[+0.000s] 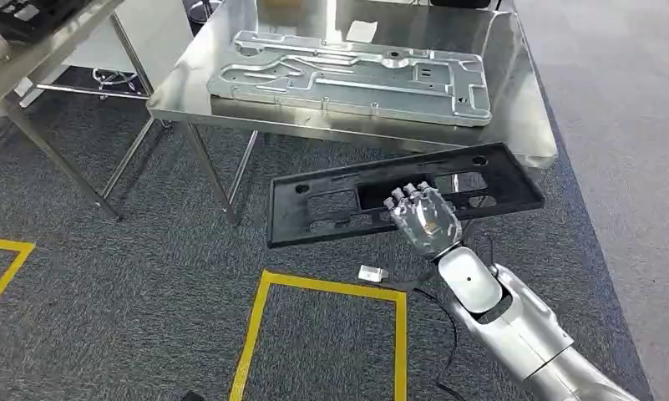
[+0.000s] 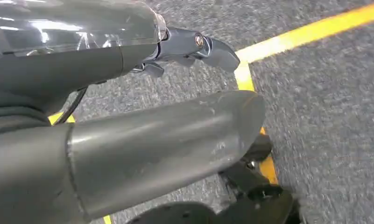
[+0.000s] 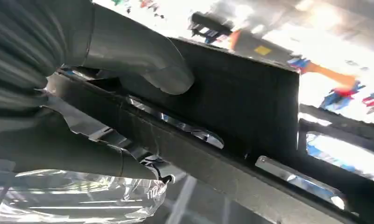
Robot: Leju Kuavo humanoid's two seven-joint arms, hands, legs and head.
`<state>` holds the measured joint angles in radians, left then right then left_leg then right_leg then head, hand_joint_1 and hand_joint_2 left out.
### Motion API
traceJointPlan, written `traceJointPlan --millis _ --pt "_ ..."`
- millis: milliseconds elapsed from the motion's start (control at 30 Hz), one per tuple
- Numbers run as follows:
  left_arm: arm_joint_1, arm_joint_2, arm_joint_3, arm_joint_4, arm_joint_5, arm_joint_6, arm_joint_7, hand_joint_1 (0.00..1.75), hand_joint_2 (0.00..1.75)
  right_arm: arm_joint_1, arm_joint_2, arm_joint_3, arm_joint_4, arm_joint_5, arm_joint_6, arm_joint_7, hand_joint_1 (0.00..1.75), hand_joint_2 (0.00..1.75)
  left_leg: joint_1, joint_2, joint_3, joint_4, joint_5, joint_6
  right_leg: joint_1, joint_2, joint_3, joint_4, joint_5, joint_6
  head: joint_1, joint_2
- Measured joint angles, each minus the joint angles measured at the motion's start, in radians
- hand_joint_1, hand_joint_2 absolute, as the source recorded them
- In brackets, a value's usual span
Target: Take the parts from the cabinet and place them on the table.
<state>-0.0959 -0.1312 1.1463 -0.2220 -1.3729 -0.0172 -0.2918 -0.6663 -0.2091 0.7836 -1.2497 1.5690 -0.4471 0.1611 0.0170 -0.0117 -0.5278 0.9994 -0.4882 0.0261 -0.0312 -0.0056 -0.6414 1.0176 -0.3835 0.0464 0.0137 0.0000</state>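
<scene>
My right hand (image 1: pixel 424 219) grips a long black plastic panel (image 1: pixel 331 200) with rectangular cut-outs, holding it flat in the air just in front of the steel table (image 1: pixel 514 75). In the right wrist view the thumb (image 3: pixel 147 60) presses on the black panel (image 3: pixel 250 102) and the fingers wrap under its edge. A large grey metal plate (image 1: pixel 356 79) lies on the table top. My left hand (image 2: pixel 129 140) hangs over the carpet with nothing in it, its fingers slightly curled.
A second steel table (image 1: pixel 30 50) with a dark part on it stands at the far left. Yellow tape lines (image 1: pixel 331 288) mark a square on the grey carpet. A small white object (image 1: pixel 371 273) lies by the tape.
</scene>
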Motion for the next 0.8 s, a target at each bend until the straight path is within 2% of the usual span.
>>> traceJointPlan --millis 33,67,100,133,167,200,233,267,300,333,367,400,433,500,533,567,600,633,667,700,733,800 --pt "-0.002 0.000 0.000 0.000 0.000 0.000 0.000 0.00 0.00 -0.015 -0.011 0.006 0.000 0.000 -0.007 0.015 1.75 1.75 -0.002 0.000 0.006 0.006 -0.006 -0.009 0.008 0.000 -0.003 -0.010 -0.041 -0.004 -0.002 0.000" --pt "-0.004 0.000 0.000 0.000 0.000 0.000 0.000 0.00 0.00 -0.026 -0.017 0.011 -0.002 0.000 -0.009 0.019 1.75 1.75 -0.002 0.001 0.002 -0.001 -0.011 -0.018 0.012 0.000 -0.003 -0.005 -0.053 -0.016 -0.003 0.000" --pt "-0.003 0.000 0.000 0.000 0.000 0.000 0.000 0.00 0.00 -0.028 -0.019 0.014 -0.006 0.000 -0.010 0.020 1.75 1.75 -0.001 0.002 0.005 -0.003 -0.015 -0.026 0.014 0.003 -0.001 -0.008 -0.031 -0.026 -0.005 0.000" --pt "-0.001 0.000 0.000 0.000 0.000 0.000 -0.001 0.00 0.00 -0.030 -0.028 0.017 -0.008 0.000 -0.010 0.025 1.75 1.75 -0.003 0.003 0.017 0.007 -0.009 -0.032 0.013 0.003 0.005 -0.011 -0.034 -0.035 -0.003 0.000" --pt "-0.001 0.001 0.000 0.000 0.000 0.000 -0.001 0.00 0.00 -0.032 -0.032 0.021 -0.011 0.000 -0.011 0.039 1.75 1.75 -0.001 0.004 0.021 0.007 -0.022 -0.037 0.007 0.006 0.022 -0.014 -0.033 -0.043 -0.007 0.000" --pt "-0.002 0.002 0.000 0.001 0.000 0.000 -0.002 0.00 0.00 -0.039 -0.040 0.028 -0.013 0.000 -0.015 0.058 1.75 1.75 0.002 0.005 0.015 0.038 -0.029 -0.039 0.008 0.005 0.032 -0.017 -0.039 -0.050 -0.005 0.000" --pt "-0.005 0.002 0.000 0.001 0.001 0.000 -0.003 0.00 0.00 -0.052 -0.045 0.039 -0.016 0.000 -0.024 0.096 1.75 1.75 0.003 0.006 -0.016 0.096 -0.040 -0.041 0.009 0.006 0.036 -0.016 -0.043 -0.057 -0.014 0.000" --pt "-0.008 0.001 0.000 0.001 0.002 0.000 -0.003 0.00 0.00 -0.063 -0.052 0.048 -0.018 0.000 -0.033 0.133 1.75 1.75 0.004 0.006 -0.062 0.168 -0.062 -0.042 0.011 0.006 0.039 -0.016 -0.048 -0.061 -0.016 0.000" --pt "-0.007 0.001 0.000 0.001 0.005 0.001 -0.003 0.00 0.00 -0.072 -0.061 0.059 -0.019 0.000 -0.039 0.179 1.75 1.75 0.004 0.006 -0.112 0.243 -0.098 -0.043 0.013 0.007 0.043 -0.016 -0.055 -0.064 -0.016 0.000" --pt "-0.005 0.002 0.000 0.001 0.009 0.002 -0.003 0.00 0.00 -0.077 -0.077 0.073 -0.023 0.000 -0.042 0.229 1.75 1.75 0.004 0.006 -0.152 0.296 -0.124 -0.046 0.016 0.007 0.051 -0.016 -0.062 -0.065 -0.017 0.000" --pt "-0.001 0.002 0.000 0.001 0.012 0.004 -0.003 0.00 0.00 -0.080 -0.092 0.092 -0.029 0.000 -0.043 0.277 1.75 1.75 0.004 0.006 -0.175 0.311 -0.128 -0.047 0.018 0.008 0.062 -0.016 -0.071 -0.065 -0.016 0.000" --pt "0.002 0.002 0.000 0.001 0.014 0.005 -0.002 0.00 0.00 -0.081 -0.108 0.109 -0.035 0.000 -0.046 0.313 1.75 1.75 0.004 0.006 -0.177 0.282 -0.107 -0.043 0.019 0.008 0.076 -0.016 -0.081 -0.064 -0.017 0.000" --pt "0.004 0.002 0.000 0.001 0.016 0.006 0.000 0.00 0.00 -0.079 -0.120 0.114 -0.039 0.000 -0.052 0.323 1.75 1.75 0.003 0.006 -0.163 0.221 -0.063 -0.039 0.020 0.008 0.090 -0.016 -0.091 -0.062 -0.017 0.000" --pt "0.007 0.002 0.001 0.001 0.018 0.010 0.001 0.00 0.00 -0.074 -0.137 0.113 -0.042 0.000 -0.065 0.303 1.75 1.75 0.003 0.006 -0.115 0.051 0.074 -0.029 0.020 0.008 0.116 -0.016 -0.113 -0.056 -0.017 0.000" --pt "0.009 0.003 0.002 0.001 0.018 0.011 0.002 0.00 0.00 -0.068 -0.141 0.110 -0.040 0.000 -0.075 0.282 1.75 1.75 -0.007 0.007 -0.118 0.038 0.071 -0.028 0.022 0.010 0.125 -0.012 -0.120 -0.050 -0.014 0.000" --pt "0.006 0.003 0.002 0.001 0.018 0.011 0.002 0.00 0.00 -0.062 -0.143 0.105 -0.041 0.000 -0.084 0.263 1.75 1.75 -0.008 0.008 -0.113 0.032 0.059 -0.021 0.022 0.015 0.119 -0.016 -0.124 -0.043 -0.016 0.000" --pt "0.006 0.003 0.002 0.001 0.018 0.013 0.002 0.00 0.00 -0.049 -0.143 0.097 -0.040 0.000 -0.085 0.243 1.75 1.75 -0.011 0.006 -0.108 0.031 0.073 -0.014 0.021 0.016 0.123 -0.021 -0.127 -0.036 -0.017 0.000" --pt "0.006 0.003 0.002 0.001 0.018 0.014 0.002 0.00 0.00 -0.036 -0.143 0.086 -0.040 0.000 -0.086 0.235 1.75 1.75 -0.009 0.006 -0.104 0.024 0.069 -0.006 0.023 0.017 0.127 -0.009 -0.119 -0.029 -0.015 0.000" --pt "0.005 0.003 0.002 0.001 0.018 0.014 0.002 0.00 0.00 -0.029 -0.143 0.077 -0.040 0.000 -0.088 0.226 1.75 1.75 -0.008 0.005 -0.091 0.019 0.070 -0.001 0.021 0.016 0.133 -0.009 -0.121 -0.024 -0.017 0.000" --pt "0.004 0.002 0.002 0.001 0.018 0.014 0.001 0.00 0.00 -0.023 -0.142 0.069 -0.040 0.000 -0.090 0.209 1.75 1.75 -0.005 0.005 -0.077 0.008 0.070 0.005 0.015 0.013 0.125 0.012 -0.126 -0.019 -0.016 0.000" --pt "0.003 0.003 0.002 0.001 0.017 0.013 -0.001 0.00 0.00 -0.018 -0.140 0.056 -0.037 0.000 -0.093 0.189 1.75 1.75 -0.005 0.005 -0.069 0.004 0.067 0.011 0.016 0.011 0.097 0.065 -0.133 -0.017 -0.012 0.000" --pt "0.001 0.003 0.002 0.001 0.015 0.013 -0.004 0.00 0.00 -0.008 -0.134 0.029 -0.027 0.000 -0.098 0.148 1.75 1.75 -0.005 0.003 -0.062 0.004 0.056 0.017 0.015 0.011 -0.004 0.213 -0.192 -0.008 -0.012 0.000"
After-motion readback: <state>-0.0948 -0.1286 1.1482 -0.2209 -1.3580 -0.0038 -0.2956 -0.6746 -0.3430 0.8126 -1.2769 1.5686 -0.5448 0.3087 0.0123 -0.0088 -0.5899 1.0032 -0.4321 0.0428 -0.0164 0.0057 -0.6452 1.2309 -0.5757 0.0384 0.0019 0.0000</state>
